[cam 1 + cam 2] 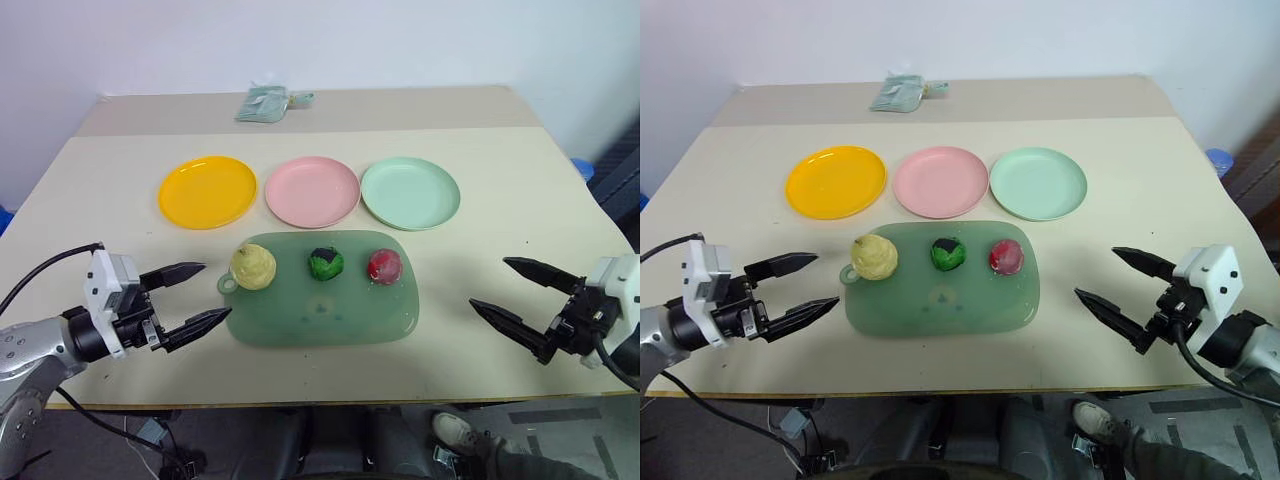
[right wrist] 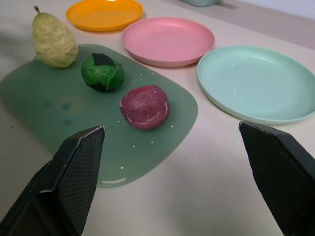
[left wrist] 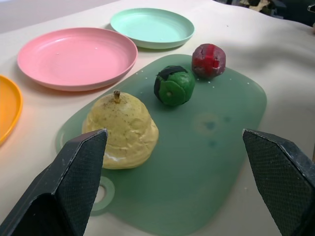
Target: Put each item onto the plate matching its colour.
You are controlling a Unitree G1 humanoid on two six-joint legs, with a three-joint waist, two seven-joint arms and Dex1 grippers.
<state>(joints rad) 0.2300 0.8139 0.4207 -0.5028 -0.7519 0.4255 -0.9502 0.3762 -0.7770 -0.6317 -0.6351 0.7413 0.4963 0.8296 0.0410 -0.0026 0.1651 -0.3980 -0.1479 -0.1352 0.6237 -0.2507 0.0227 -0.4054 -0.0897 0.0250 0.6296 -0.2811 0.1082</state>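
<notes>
All three toys sit on the green tray (image 1: 320, 320), plates bare beyond. Both grippers, left (image 1: 195, 297) and right (image 1: 510, 292), hang wide open, empty. The red ball (image 1: 384, 265) could roll off if nudged sideways.

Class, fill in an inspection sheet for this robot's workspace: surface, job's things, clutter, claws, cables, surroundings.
Surface: beige table.
Job's things: yellow pear, green-and-black ball and red ball sit apart on the green tray; yellow plate, pink plate, mint plate in a row behind it, all bare.
Clutter: pale green packet at the far edge.
Claws: left claw and right claw open, holding nothing.
Cables: black cable by the left arm.
Surroundings: white wall; shoe below the table.
</notes>
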